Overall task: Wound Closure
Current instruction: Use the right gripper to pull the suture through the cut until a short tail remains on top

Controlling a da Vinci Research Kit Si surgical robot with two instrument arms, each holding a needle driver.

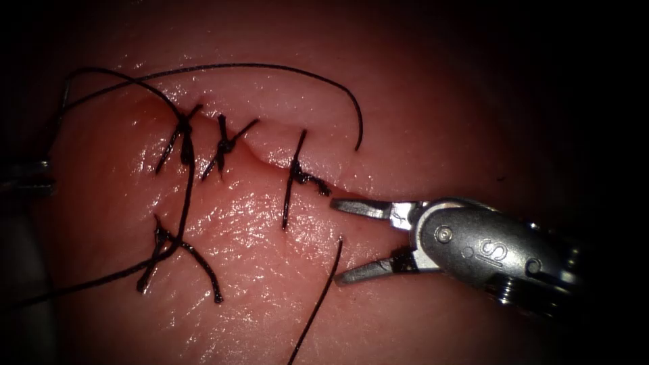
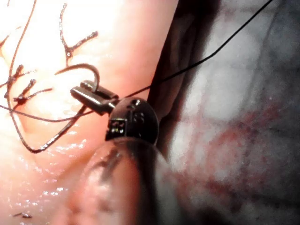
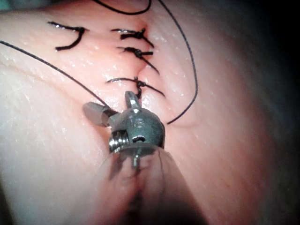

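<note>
The right gripper (image 1: pixel 336 240) stands with its jaws spread wide and holds nothing; it sits over the open right part of the cut, one jaw tip near the last knot, the other beside a loose strand of thread (image 1: pixel 318 304) that runs off toward the tissue's lower edge. In the right wrist view the same gripper (image 3: pixel 112 104) shows both jaws parted and bare, with the stitches just beyond them. The left gripper (image 2: pixel 86 95) is clamped on the curved needle (image 2: pixel 86 70) close to its thread end; the needle's arc rises free above the tissue and is not in it. In the endoscope view this gripper (image 1: pixel 27 174) lies at the tissue's left edge. Thread leaves the needle, sweeps in a long loop (image 1: pixel 270 67) along the tissue's far edge and goes into the tissue above the cut, just right of the last knot. Three knotted stitches (image 1: pixel 223 143) cross the cut, each with short cut tails, and a further knot (image 1: pixel 162 240) sits nearer the lower left. Judged from this, closure is well advanced: the stitched length is drawn together, while the right end of the cut remains slightly open.
</note>
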